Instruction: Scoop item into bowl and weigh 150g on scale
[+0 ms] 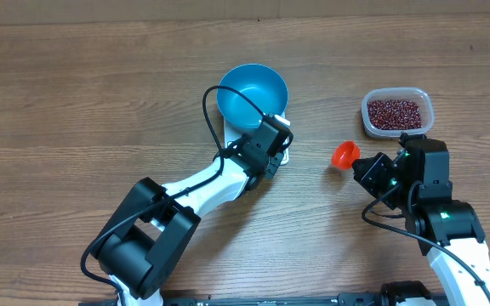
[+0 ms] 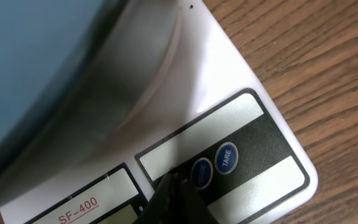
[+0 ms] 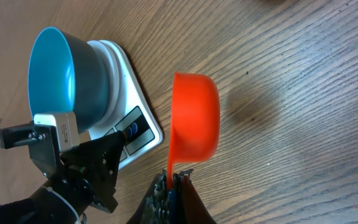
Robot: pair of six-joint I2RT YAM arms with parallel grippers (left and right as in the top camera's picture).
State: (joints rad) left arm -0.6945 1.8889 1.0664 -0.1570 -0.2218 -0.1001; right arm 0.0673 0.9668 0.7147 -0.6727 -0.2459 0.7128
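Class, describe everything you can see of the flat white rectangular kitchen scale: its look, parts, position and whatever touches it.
The flat white plastic-looking scale lies level on the brown wooden table; its corners are rounded. Along one edge a black panel carries two round blue buttons, one marked TARE, beside red SF-400 lettering. The round bright blue bowl stands on it. The tip of the shut left gripper sits at the buttons.
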